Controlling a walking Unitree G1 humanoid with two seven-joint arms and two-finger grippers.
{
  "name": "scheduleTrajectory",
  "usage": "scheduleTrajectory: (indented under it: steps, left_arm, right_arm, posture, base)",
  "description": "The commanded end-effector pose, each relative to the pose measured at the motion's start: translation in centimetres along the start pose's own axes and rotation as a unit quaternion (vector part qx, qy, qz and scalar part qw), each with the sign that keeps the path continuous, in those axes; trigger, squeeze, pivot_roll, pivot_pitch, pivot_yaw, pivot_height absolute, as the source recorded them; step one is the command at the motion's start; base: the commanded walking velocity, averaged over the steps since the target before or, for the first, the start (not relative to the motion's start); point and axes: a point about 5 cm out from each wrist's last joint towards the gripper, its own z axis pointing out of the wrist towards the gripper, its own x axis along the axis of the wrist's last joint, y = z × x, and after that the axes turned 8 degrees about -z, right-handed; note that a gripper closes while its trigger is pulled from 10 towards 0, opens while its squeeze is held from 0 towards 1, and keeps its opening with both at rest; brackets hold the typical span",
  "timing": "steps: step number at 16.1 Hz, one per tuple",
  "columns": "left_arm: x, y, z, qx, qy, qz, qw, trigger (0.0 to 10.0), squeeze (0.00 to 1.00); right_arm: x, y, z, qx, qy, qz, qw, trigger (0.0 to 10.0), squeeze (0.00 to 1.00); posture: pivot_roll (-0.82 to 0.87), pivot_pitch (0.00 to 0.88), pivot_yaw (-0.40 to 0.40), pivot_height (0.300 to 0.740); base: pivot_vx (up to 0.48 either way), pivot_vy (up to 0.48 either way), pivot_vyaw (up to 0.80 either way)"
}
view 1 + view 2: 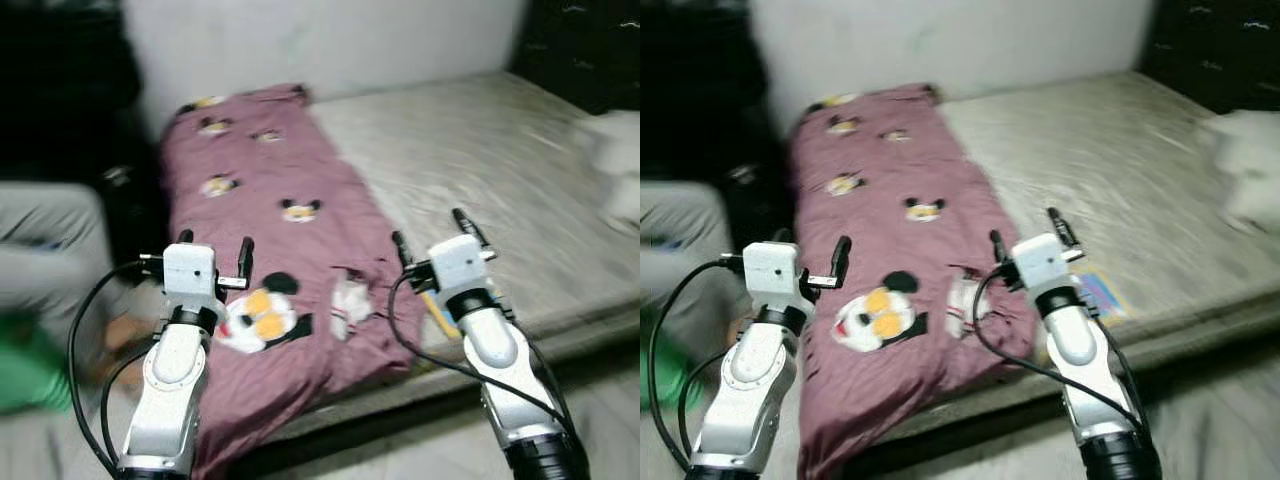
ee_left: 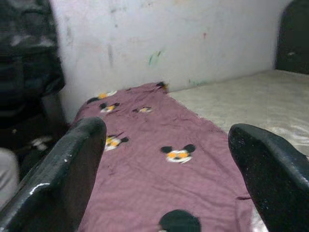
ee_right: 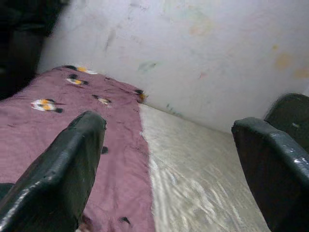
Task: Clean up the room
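In the left eye view, the left gripper (image 1: 214,254) stood in the lower left of the frame with its two black fingers spread wide, holding nothing, above the near end of the mauve blanket (image 1: 260,200). The right gripper (image 1: 430,233) stood right of centre, its fingers likewise wide apart and empty, over the blanket's right edge where it met the bare mattress (image 1: 480,150). One blanket lay lengthwise along the left part of the mattress, its near end hanging over the front edge; it bore several mouse-head prints, one large in the lower centre and smaller ones higher up. A yellow item (image 1: 440,312) lay on the mattress just beside the right arm, too blurred to tell what. A white bundle (image 1: 615,160) sat at the right edge. A person's grey trouser leg (image 1: 50,245) showed at the left edge.

In the right eye view the same scene appeared; a pale wall (image 1: 940,40) ran across the top.

In the left wrist view, both fingers (image 2: 67,174) framed the blanket, well apart.

In the right wrist view, the fingers (image 3: 63,179) stood wide over blanket and mattress, below the stained wall.
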Motion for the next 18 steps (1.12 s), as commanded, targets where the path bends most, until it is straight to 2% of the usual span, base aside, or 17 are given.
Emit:
scheduleTrajectory:
  steps: [1,4,7,10,12,15,18]
  left_arm:
    - [-0.1,-0.5,-0.1,0.005,-0.002,0.004,1.0,10.0,0.0]
    - [0.1,-0.1,0.2,-0.009,-0.004,-0.001,1.0,10.0,0.0]
    - [0.0,-0.2,-0.1,-0.014,-0.004,-0.001,1.0,10.0,0.0]
    - [0.0,0.1,-0.5,-0.018,-0.001,-0.015,1.0,10.0,0.0]
    - [-0.3,1.0,-1.1,-0.041,-0.008,-0.03,0.999,10.0,0.0]
    - [-0.4,2.5,-1.1,-0.07,-0.022,-0.051,0.996,10.0,0.0]
    - [-0.6,2.8,-1.1,-0.082,-0.028,-0.055,0.995,10.0,0.0]
  right_arm:
    - [0.3,-0.7,0.1,0.01,0.009,0.008,1.0,10.0,0.0]
    - [0.3,-0.8,0.3,0.012,0.013,0.009,1.0,10.0,0.0]
    - [0.3,-0.8,0.1,0.013,0.015,0.01,1.0,10.0,0.0]
    - [0.6,-0.9,0.0,0.01,0.027,0.025,0.999,10.0,0.0]
    - [0.7,-0.8,-0.2,-0.002,0.024,0.032,0.999,10.0,0.0]
    - [0.1,-1.4,-1.1,-0.024,-0.002,0.054,0.998,10.0,0.0]
    - [-0.1,-1.2,-1.7,-0.031,-0.016,0.065,0.997,10.0,0.0]
  posture:
    - [-0.06,0.0,0.021,0.74]
    - [-0.07,0.0,0.028,0.74]
    - [-0.06,0.0,0.011,0.74]
    - [-0.07,0.0,0.012,0.74]
    - [-0.08,0.0,0.023,0.74]
    - [-0.1,0.0,0.084,0.74]
    - [-0.11,0.0,0.07,0.74]
  base:
    - [0.0,0.0,0.8]
    - [0.0,0.0,0.8]
    - [0.0,0.0,0.8]
    - [0.0,0.0,0.0]
    - [0.0,0.0,0.0]
    - [0.0,0.0,0.0]
    - [0.0,0.0,0.0]
